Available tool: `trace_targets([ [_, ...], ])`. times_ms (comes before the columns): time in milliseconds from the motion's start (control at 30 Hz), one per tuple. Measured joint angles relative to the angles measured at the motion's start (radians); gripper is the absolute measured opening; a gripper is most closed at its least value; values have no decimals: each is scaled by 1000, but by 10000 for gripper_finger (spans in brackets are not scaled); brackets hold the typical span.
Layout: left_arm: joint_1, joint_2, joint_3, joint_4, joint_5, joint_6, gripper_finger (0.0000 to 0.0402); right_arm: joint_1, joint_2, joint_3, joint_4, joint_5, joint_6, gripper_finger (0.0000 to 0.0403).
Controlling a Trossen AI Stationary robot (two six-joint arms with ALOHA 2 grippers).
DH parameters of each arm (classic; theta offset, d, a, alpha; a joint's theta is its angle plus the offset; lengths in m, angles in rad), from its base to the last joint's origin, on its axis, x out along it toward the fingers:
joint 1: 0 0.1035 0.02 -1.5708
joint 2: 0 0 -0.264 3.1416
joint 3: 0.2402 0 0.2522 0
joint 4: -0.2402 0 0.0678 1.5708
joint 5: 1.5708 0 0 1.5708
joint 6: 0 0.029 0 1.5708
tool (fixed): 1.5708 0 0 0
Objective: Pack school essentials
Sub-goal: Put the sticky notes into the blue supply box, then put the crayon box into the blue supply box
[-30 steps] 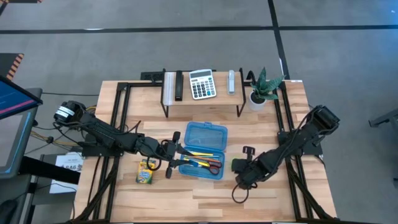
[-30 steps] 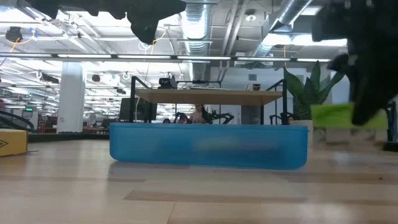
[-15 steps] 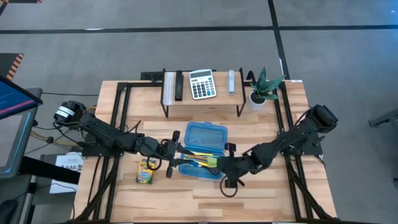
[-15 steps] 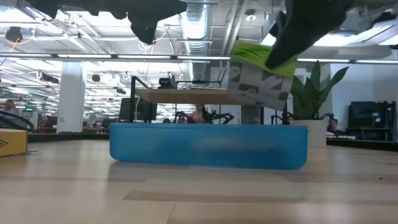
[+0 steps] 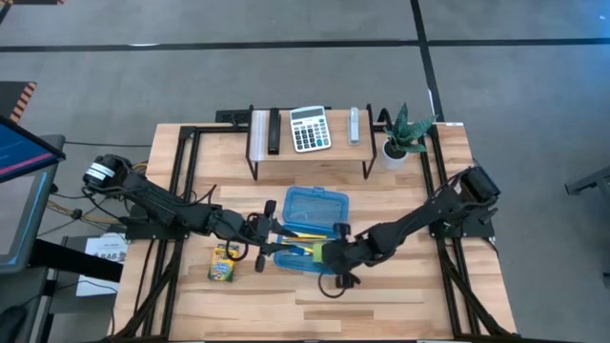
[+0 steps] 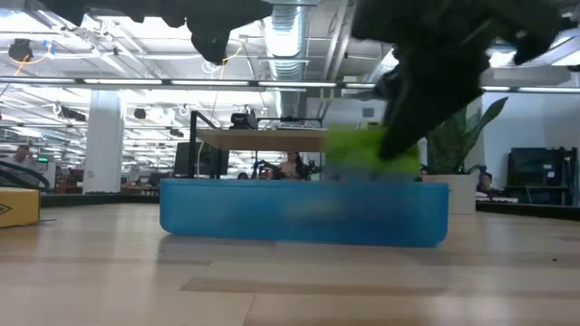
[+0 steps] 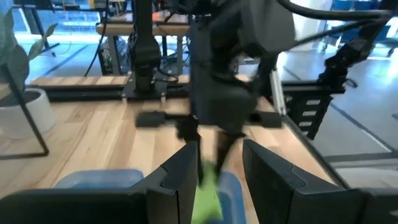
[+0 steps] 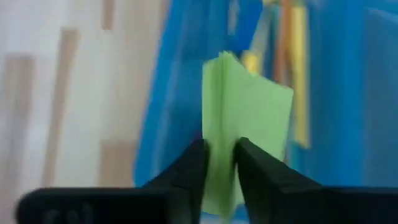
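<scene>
The open blue box [image 5: 310, 229] lies mid-table with yellow and orange pencils [image 5: 305, 234] inside. My right gripper [image 5: 329, 255] hangs over the box's near right part, slanting down, fingers a little apart [image 8: 222, 155]. The lime-green sticky-note pad [image 8: 245, 106] shows between its fingertips, blurred, at the height of the box rim [image 6: 362, 149]. My left gripper [image 5: 270, 240] is level, high above the box's left part, fingers apart [image 7: 217, 162]. The crayon box [image 5: 222, 264] lies flat on the table, left of the blue box. My left gripper touches nothing: it is well above the blue box. My right gripper touches the green pad, which sits between its fingertips.
A low shelf [image 5: 310, 152] at the far side carries a calculator [image 5: 310, 129] and small dark and grey items. A potted plant [image 5: 402, 133] stands at the far right. Bare wood lies along the near edge and right of the box.
My right gripper has moved toward the table's left, from the bare wood right of the box to above the box's near right part, tilting further from straight down. The green pad went with it. Half a second ago it hung above the rim; now it is lower, at rim height.
</scene>
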Motion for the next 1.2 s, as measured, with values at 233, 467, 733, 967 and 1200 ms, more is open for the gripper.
trace_targets([
  [233, 9, 35, 6, 18, -4, -3, 114, -16, 21, 13, -5, -40, -5, 207],
  [467, 15, 43, 3, 8, 5, -11, 114, -24, -45, 22, 4, -26, -21, 232],
  [733, 14, 10, 4, -35, 18, -37, 114, -20, -128, 21, 33, -6, -67, 220],
  [967, 2, -84, 6, -208, 5, -131, 114, -1, -141, 20, 28, 35, -92, 219],
  [1200, -74, -229, 6, -534, -98, -326, 114, 6, -141, 20, 24, 46, -110, 217],
])
